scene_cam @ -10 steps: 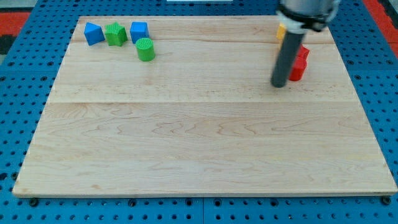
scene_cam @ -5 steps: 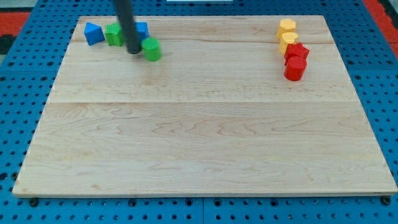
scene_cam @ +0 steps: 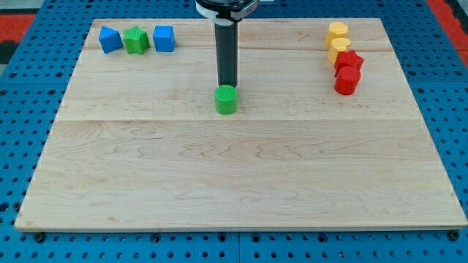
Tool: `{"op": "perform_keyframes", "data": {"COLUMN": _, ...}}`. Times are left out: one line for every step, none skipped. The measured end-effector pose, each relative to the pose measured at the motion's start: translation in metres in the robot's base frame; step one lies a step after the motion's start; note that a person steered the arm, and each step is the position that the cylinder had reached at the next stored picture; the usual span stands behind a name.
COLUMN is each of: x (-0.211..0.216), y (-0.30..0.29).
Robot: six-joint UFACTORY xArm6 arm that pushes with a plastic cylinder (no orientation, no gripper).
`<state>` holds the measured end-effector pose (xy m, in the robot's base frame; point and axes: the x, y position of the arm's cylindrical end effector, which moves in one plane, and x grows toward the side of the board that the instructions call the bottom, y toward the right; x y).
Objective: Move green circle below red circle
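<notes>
The green circle (scene_cam: 227,99) sits near the middle of the wooden board (scene_cam: 234,175), a little toward the view's top. My tip (scene_cam: 228,84) stands just above it in the view, touching or nearly touching its top edge. The red circle (scene_cam: 346,80) lies far to the view's right, at the lower end of a short column of blocks. The green circle is well to the left of the red circle and slightly lower in the view.
A red block (scene_cam: 350,61) and two yellow blocks (scene_cam: 337,31) (scene_cam: 339,47) stack in a column above the red circle. At the view's top left sit a blue block (scene_cam: 110,39), a green star-like block (scene_cam: 135,39) and a blue cube (scene_cam: 164,37).
My tip swept from the right side to the top-left group, then pushed the green circle right and down toward the board's middle.
</notes>
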<state>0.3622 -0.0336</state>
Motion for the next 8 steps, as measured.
{"op": "perform_keyframes", "data": {"x": 0.020, "y": -0.069}}
{"op": "perform_keyframes", "data": {"x": 0.074, "y": -0.020}}
{"op": "perform_keyframes", "data": {"x": 0.070, "y": 0.036}}
{"op": "perform_keyframes", "data": {"x": 0.066, "y": -0.017}}
{"op": "perform_keyframes", "data": {"x": 0.042, "y": -0.035}}
{"op": "perform_keyframes", "data": {"x": 0.041, "y": 0.029}}
{"op": "perform_keyframes", "data": {"x": 0.057, "y": 0.089}}
{"op": "perform_keyframes", "data": {"x": 0.057, "y": 0.040}}
